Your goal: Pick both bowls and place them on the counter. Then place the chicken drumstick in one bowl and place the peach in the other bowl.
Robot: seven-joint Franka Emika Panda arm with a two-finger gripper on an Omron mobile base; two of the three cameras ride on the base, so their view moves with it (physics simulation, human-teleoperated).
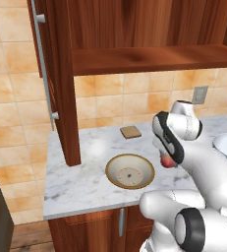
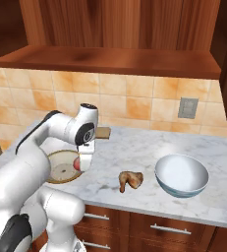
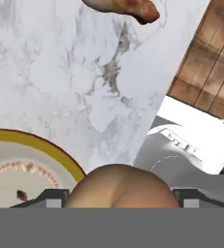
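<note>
- Already both bowls sit on the marble counter point(image 2: 149, 147).
- The gripper point(image 2: 81, 162) pinches the peach point(image 2: 77, 162) just above the tan bowl's point(image 1: 130, 171) 3 o'clock rim.
- The drumstick point(image 2: 130, 180) lies at 9 o'clock of the white bowl point(image 2: 181, 175), unplaced.

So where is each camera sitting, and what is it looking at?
Left base view: behind the arm's left, looking down at the counter and tan bowl; the arm rises lower right.
Right base view: behind its right, facing the drumstick and white bowl; the arm rises lower left.
Hand view: on the hand, looking down past the peach in the gripper.
All three show the tan bowl.
</note>
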